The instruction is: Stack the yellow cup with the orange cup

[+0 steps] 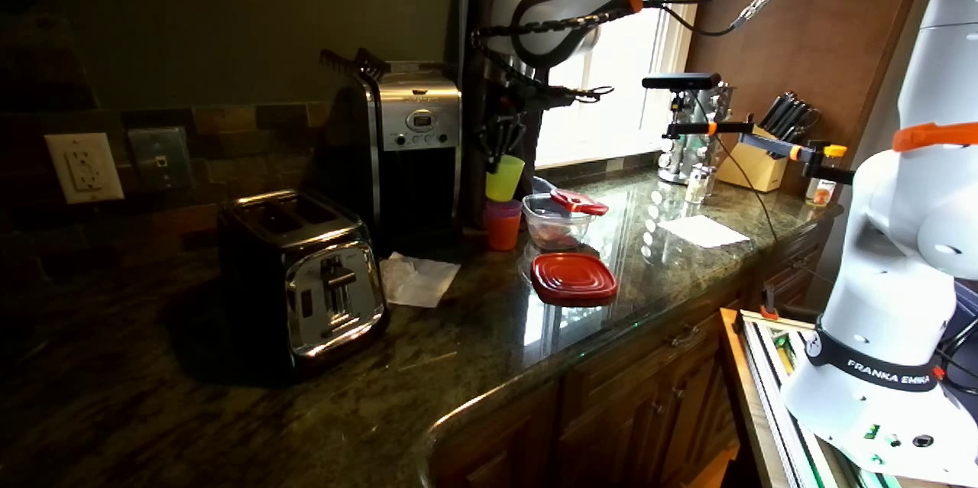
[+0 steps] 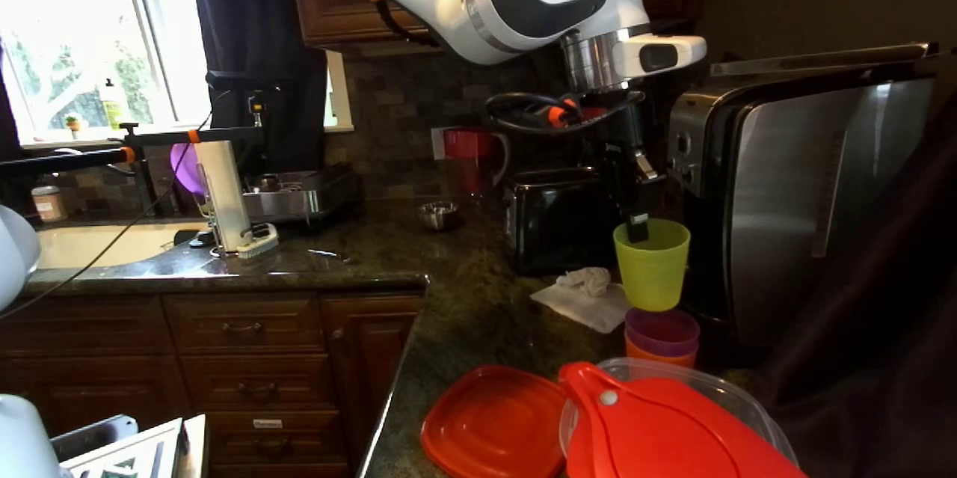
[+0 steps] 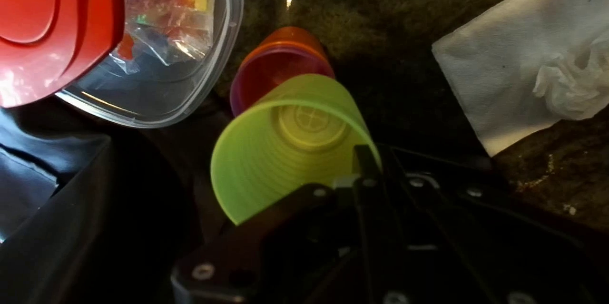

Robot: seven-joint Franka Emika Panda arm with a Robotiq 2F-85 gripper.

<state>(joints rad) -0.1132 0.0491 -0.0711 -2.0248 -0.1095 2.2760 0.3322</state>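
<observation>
Claw (image 3: 376, 163) pinches the yellow cup (image 3: 284, 149) by its rim.

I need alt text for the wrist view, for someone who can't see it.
A gripper holds a yellow cup by its rim above a purple cup nested in an orange cup. Upper left, a red lid partly covers a clear container of colorful packets; right, crumpled tissue on a white napkin.
</observation>
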